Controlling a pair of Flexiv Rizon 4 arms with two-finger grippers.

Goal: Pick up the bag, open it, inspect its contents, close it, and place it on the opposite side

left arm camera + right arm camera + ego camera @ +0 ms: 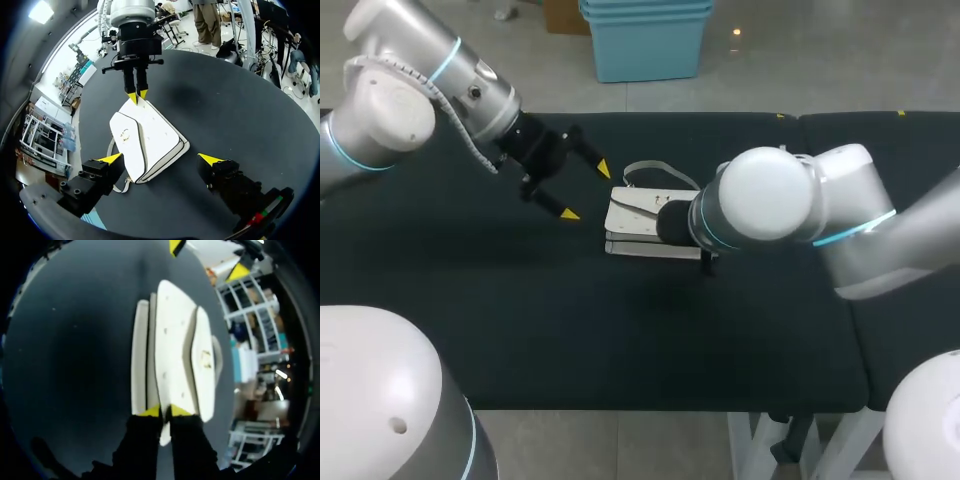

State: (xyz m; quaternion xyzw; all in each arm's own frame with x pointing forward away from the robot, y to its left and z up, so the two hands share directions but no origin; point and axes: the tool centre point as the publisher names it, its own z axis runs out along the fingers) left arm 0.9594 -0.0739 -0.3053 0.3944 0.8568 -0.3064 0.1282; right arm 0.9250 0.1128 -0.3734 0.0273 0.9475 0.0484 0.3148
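- Bag: we see it white and flat, lying on its side near the middle of the dark counter.
- A flap folds over its front, with a small metal clasp on it.
- A grey strap loops out from the bag's far edge and lies on the counter.
- Our right gripper is clenched on the bag's right end, with both yellow tips pressed close together around a thin edge.
- Our left gripper is released, fingers spread wide. It hangs just off the bag's left end without touching it.
- From above, our right arm covers the bag's right part, so the grip itself shows only in the wrist views.
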